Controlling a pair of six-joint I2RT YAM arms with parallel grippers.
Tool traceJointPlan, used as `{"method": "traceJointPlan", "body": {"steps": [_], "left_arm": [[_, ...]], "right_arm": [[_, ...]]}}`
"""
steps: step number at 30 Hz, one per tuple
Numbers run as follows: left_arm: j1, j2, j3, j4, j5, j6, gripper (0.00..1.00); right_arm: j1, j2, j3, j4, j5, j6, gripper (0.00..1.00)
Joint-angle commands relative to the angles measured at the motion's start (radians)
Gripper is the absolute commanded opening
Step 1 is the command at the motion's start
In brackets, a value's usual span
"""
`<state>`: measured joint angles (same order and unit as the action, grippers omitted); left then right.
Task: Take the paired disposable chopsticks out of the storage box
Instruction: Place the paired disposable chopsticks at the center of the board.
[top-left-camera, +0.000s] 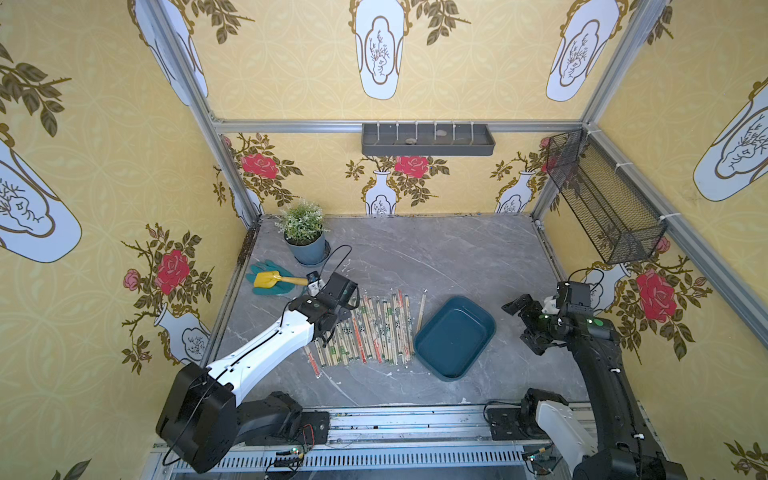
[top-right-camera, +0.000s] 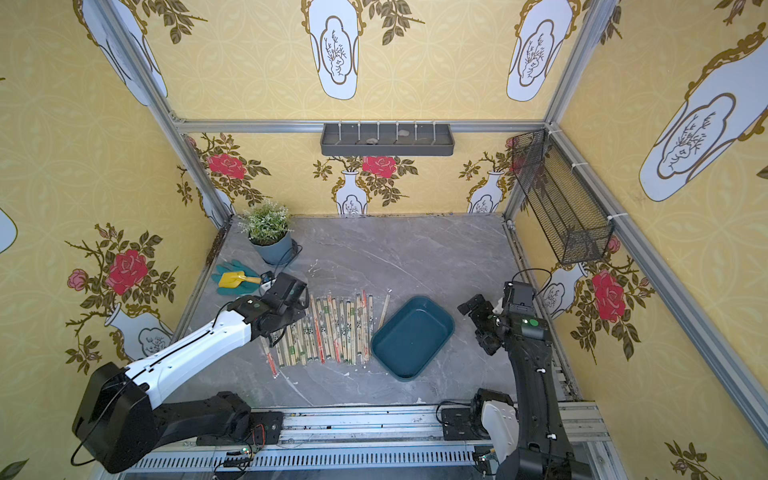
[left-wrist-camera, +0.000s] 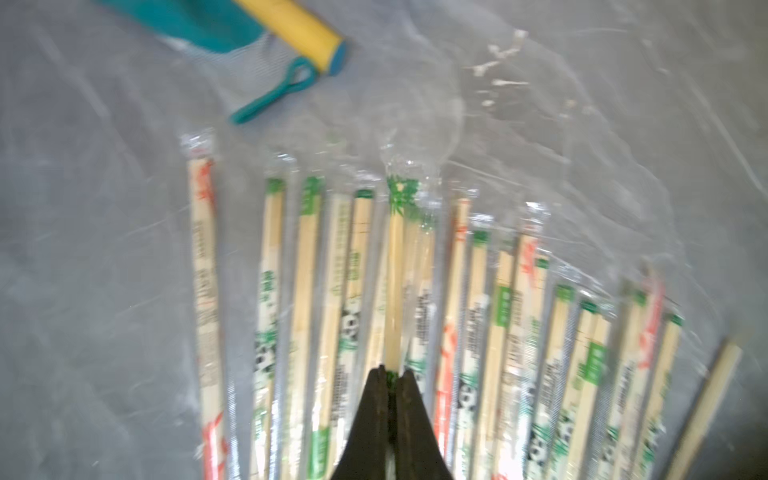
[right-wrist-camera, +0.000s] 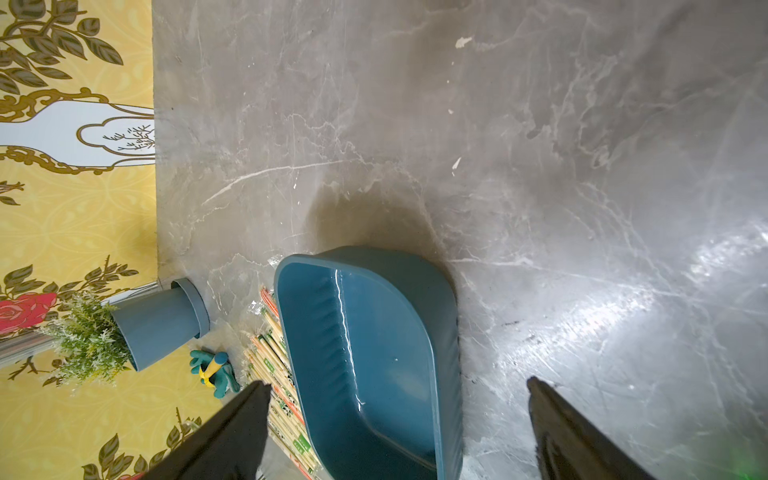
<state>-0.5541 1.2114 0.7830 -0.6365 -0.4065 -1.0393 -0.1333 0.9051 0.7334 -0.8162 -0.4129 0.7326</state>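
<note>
The storage box (top-left-camera: 455, 336) (top-right-camera: 411, 336) is a shallow teal tray right of centre on the grey table, and nothing lies in it. The paired disposable chopsticks (top-left-camera: 374, 328) (top-right-camera: 332, 328) lie in a row on the table left of the box. My left gripper (left-wrist-camera: 390, 370) is over the left part of that row. It is shut on one green-printed sleeved pair (left-wrist-camera: 395, 266) that runs out from its tips. My right gripper (right-wrist-camera: 395, 386) (top-left-camera: 524, 326) hangs open to the right of the box (right-wrist-camera: 374, 353), holding nothing.
A potted plant (top-left-camera: 305, 237) stands at the back left, with teal gloves and a yellow trowel (top-left-camera: 270, 280) in front of it. One bare stick (top-left-camera: 422, 309) lies between row and box. A grey shelf (top-left-camera: 428, 139) and a wire-mesh basket (top-left-camera: 602, 199) hang on the walls.
</note>
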Motion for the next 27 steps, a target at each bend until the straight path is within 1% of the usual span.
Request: {"method": "traceJointPlan", "body": {"steps": [1, 5, 8, 13, 16, 17, 19, 21, 22, 23, 24, 25, 27], "left_arm": [[0.058, -0.043, -0.066, -0.035, -0.047, -0.1, 0.0], [0.154, -0.03, -0.119, 0.01, -0.011, -0.076, 0.0], [0.203, -0.001, -0.141, 0.046, 0.009, -0.041, 0.0], [0.27, 0.05, -0.17, 0.112, 0.041, 0.033, 0.0], [0.294, 0.092, -0.162, 0.142, 0.056, 0.081, 0.06], [0.296, 0.106, -0.156, 0.143, 0.051, 0.092, 0.14], [0.304, 0.124, -0.136, 0.142, 0.061, 0.12, 0.34], [0.304, 0.115, -0.108, 0.124, 0.071, 0.143, 0.6], [0.305, 0.102, -0.092, 0.113, 0.078, 0.156, 0.72], [0.304, 0.086, -0.075, 0.098, 0.084, 0.165, 0.81], [0.304, 0.065, -0.053, 0.074, 0.084, 0.173, 0.94], [0.304, 0.041, -0.029, 0.056, 0.086, 0.191, 1.0], [0.304, -0.006, 0.028, 0.021, 0.075, 0.232, 1.0]], "right_arm": [[0.0, 0.031, 0.013, 0.083, -0.012, 0.004, 0.97], [-0.002, 0.063, 0.043, 0.112, 0.009, 0.005, 0.97], [-0.005, 0.086, 0.067, 0.125, 0.037, 0.001, 0.97], [-0.031, 0.124, 0.101, 0.164, 0.046, 0.006, 0.97], [-0.055, 0.146, 0.121, 0.188, 0.046, 0.009, 0.98], [-0.065, 0.154, 0.127, 0.198, 0.045, 0.01, 0.97], [-0.089, 0.173, 0.139, 0.212, 0.042, 0.01, 0.97], [-0.12, 0.193, 0.155, 0.223, 0.044, 0.001, 0.97], [-0.136, 0.202, 0.17, 0.228, 0.049, -0.008, 0.97], [-0.15, 0.212, 0.181, 0.229, 0.063, -0.013, 0.97], [-0.163, 0.22, 0.196, 0.236, 0.08, -0.021, 0.97], [-0.172, 0.229, 0.214, 0.246, 0.104, -0.033, 0.97], [-0.185, 0.25, 0.25, 0.251, 0.182, -0.049, 0.97]]}}
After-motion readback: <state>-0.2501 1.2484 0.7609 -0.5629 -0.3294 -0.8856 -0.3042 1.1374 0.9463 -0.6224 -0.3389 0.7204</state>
